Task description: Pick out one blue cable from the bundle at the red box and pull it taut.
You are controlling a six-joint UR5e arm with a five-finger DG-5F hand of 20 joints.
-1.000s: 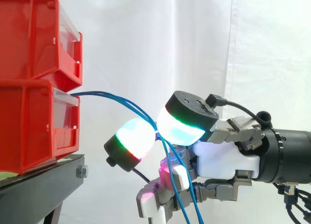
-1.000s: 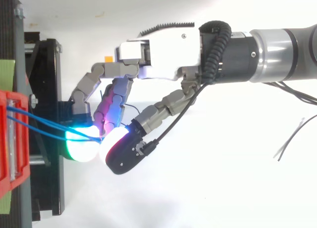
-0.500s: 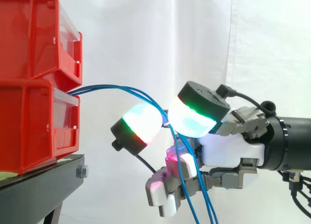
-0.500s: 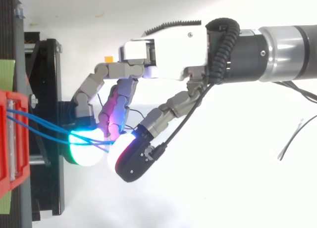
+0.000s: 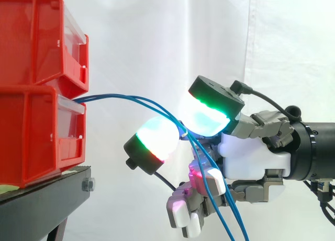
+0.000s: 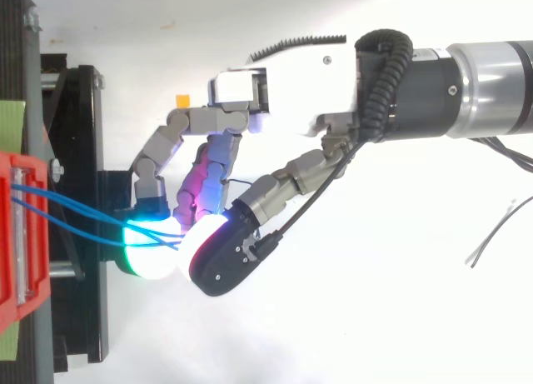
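Blue cable [image 5: 137, 100]: caught between two glowing pads at the front of the hand. Two blue strands meet there; cannot tell whether one or both are nipped.
Hand [image 5: 250, 158]: clamped on the cable, one pad [image 5: 156, 140] pressed toward the other. Remaining fingers are curled below the palm, with nothing seen in them.
Tail side: below the pinch the strands drop past the palm and run off the bottom of the side view.
Box side: ahead of the fingertips the strands rise in a shallow arch to the red box [image 5: 31, 141] and enter at its front lip, under the upper red bin [image 5: 36, 42]. Both sit on the black stand [image 5: 47, 199].
Axis: the run from box to pinch lies roughly in line with the forearm, with the box straight out beyond the pads. In the top view the strands [image 6: 75, 207] converge toward the pinch.
Slack: the arch is bowed, so judged not yet taut.
Next move: likely a draw back along the wrist line, away from the box.
Risk: both strands may come along instead of one.
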